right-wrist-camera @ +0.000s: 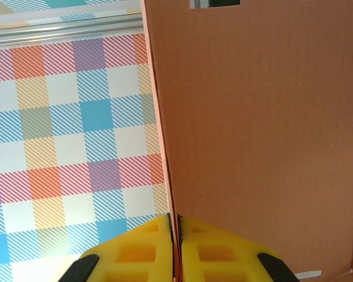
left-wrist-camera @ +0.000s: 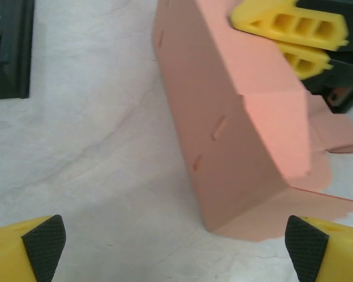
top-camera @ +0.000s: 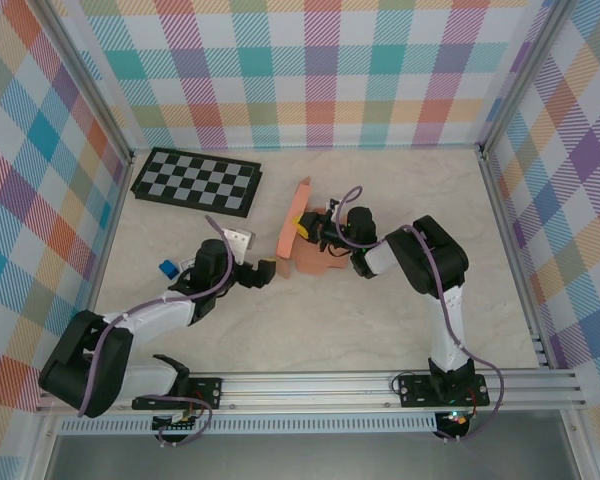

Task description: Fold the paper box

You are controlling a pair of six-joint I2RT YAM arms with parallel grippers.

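The right pincer (right-wrist-camera: 174, 226) grips a raised panel of the paper box (right-wrist-camera: 253, 147); the left pincer (left-wrist-camera: 176, 244), released, sits at its 8 o'clock.

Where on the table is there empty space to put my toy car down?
The table is bare at the right, between the right arm and the wall. Also at the back, right of the checkerboard. It is crowded in the middle, where the left arm and right arm meet the paper box.
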